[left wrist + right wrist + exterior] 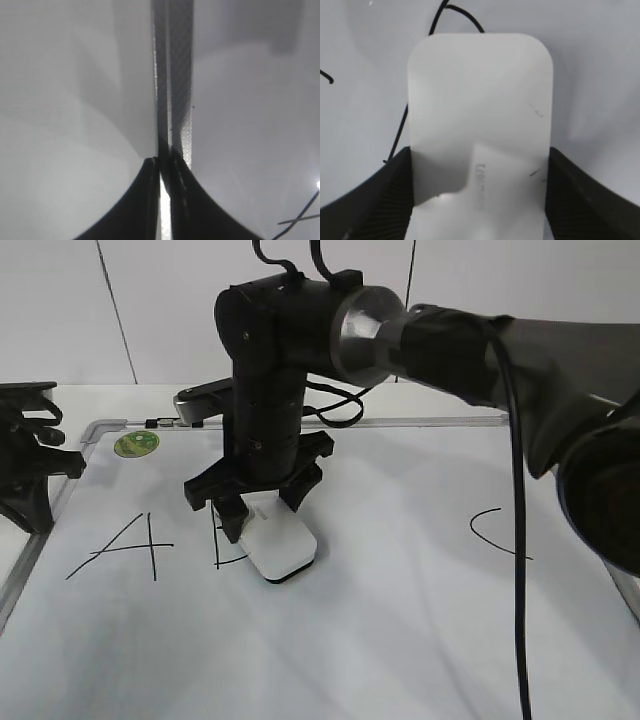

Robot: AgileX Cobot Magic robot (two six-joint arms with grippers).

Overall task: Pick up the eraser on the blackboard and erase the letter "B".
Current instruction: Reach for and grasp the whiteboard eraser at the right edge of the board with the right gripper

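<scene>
Right tool pinching the eraser across its short sides; the two ribbed black fingers press on its left and right edges in the right wrist view. The eraser is a smooth white rounded-rectangle block with a thin dark underside, lying flat on the blackboard, a glossy white sheet in a silver-grey metal frame. Relative to the eraser, the letter "B" lies directly at its left edge, its bulges already partly under the block; thin black marker strokes emerge along that side. The eraser's long axis runs away from the tool, roughly parallel to the B's upright, so the wipe would probably go sideways toward the "A". Left tool pressed together, empty, parked over the frame's left edge, well apart from the eraser; the right arm is nearer.
</scene>
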